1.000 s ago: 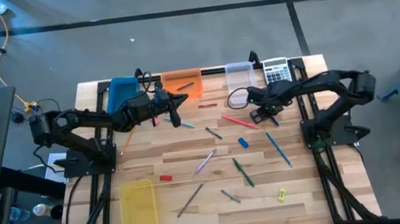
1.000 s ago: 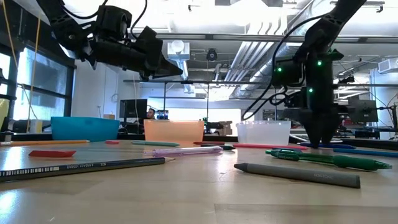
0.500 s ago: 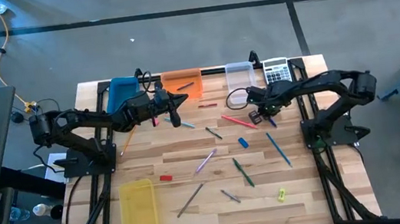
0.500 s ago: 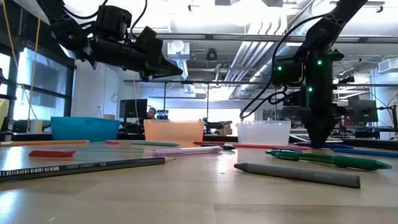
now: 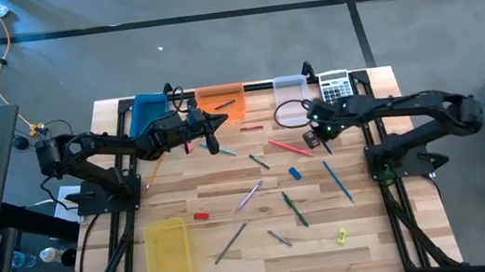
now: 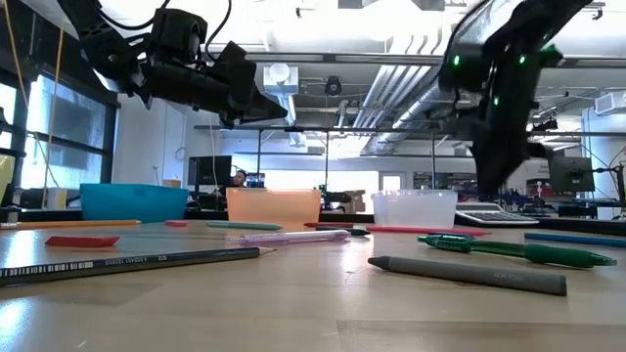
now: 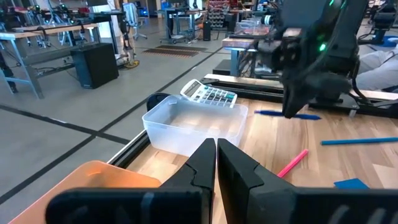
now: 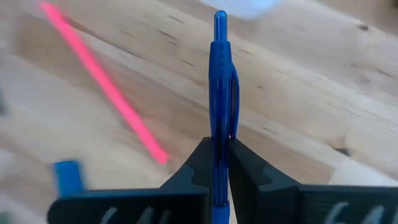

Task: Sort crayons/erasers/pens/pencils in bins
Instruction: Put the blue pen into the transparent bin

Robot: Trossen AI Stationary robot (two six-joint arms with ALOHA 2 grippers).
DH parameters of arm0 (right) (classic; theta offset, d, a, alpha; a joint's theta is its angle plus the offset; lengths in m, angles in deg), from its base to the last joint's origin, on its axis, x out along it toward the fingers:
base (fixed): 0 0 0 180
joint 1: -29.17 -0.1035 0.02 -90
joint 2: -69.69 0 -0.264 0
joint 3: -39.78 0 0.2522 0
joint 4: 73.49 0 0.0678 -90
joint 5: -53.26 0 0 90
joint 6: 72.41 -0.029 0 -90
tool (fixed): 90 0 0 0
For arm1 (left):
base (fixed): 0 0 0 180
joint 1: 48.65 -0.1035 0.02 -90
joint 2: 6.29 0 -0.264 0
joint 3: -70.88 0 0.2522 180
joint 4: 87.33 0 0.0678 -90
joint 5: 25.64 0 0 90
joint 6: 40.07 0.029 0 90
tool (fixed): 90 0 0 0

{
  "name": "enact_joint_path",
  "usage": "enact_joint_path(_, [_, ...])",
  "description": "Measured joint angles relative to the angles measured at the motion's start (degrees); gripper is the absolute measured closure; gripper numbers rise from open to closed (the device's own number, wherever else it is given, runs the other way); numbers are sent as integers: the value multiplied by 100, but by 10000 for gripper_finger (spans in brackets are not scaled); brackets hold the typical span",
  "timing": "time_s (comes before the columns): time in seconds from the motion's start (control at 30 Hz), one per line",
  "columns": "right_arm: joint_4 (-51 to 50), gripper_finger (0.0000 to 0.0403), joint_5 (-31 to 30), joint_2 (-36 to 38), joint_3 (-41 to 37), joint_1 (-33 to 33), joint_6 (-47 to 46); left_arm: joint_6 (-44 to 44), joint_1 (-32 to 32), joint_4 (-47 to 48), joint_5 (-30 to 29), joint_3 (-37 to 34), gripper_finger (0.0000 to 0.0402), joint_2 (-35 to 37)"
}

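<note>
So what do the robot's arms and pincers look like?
Both arms are black, built from chunky jointed links on dark frames, with thin black cables looping alongside. The right arm shows small green lights near its wrist. Each ends in a pincer: the left pincer and the right pincer have two flat black fingers that taper to narrow tips.

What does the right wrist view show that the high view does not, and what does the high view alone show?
Right wrist view only: the right end effector is clamped on a blue pen, lifted off the wood.

High view only: the whole layout, with the blue bin, orange bin and clear bin along the far edge, the yellow bin near the front, and the left end effector shut by the orange bin.

Both: the wooden table and a pink pencil lying on it.
</note>
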Motion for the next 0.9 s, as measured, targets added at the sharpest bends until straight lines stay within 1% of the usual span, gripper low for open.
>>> enact_joint_path(0.17, [404, 393, -332, 405, 450, -264, 10, -44, 2, 0, 0, 0, 394, 0])
enact_joint_path(0.3, [648, 393, -900, 219, 1122, -221, 440, -46, 2, 0, -75, 0, 394, 0])
enact_joint_path(0.37, [636, 393, -1073, -57, 1501, -30, 745, -46, 2, -1, -113, 0, 394, 0])
enact_joint_path(0.43, [631, 393, -1088, -435, 1920, 211, 1097, -44, 2, 0, -131, 0, 394, 0])
enact_joint_path(0.57, [390, 393, -1042, -1411, 2693, 780, 1755, -46, 2, 0, -131, 0, 394, 0])
enact_joint_path(0.63, [247, 393, -886, -1937, 2990, 1063, 2044, -46, 2, 0, -132, 0, 394, 0])
enact_joint_path(0.77, [-53, 393, -777, -2825, 3434, 1486, 2322, -46, 2, -1, -131, 0, 394, 0])
enact_joint_path(0.9, [-295, 393, -639, -3436, 3668, 1687, 2363, -44, 2, -2, -131, 0, 394, 0])
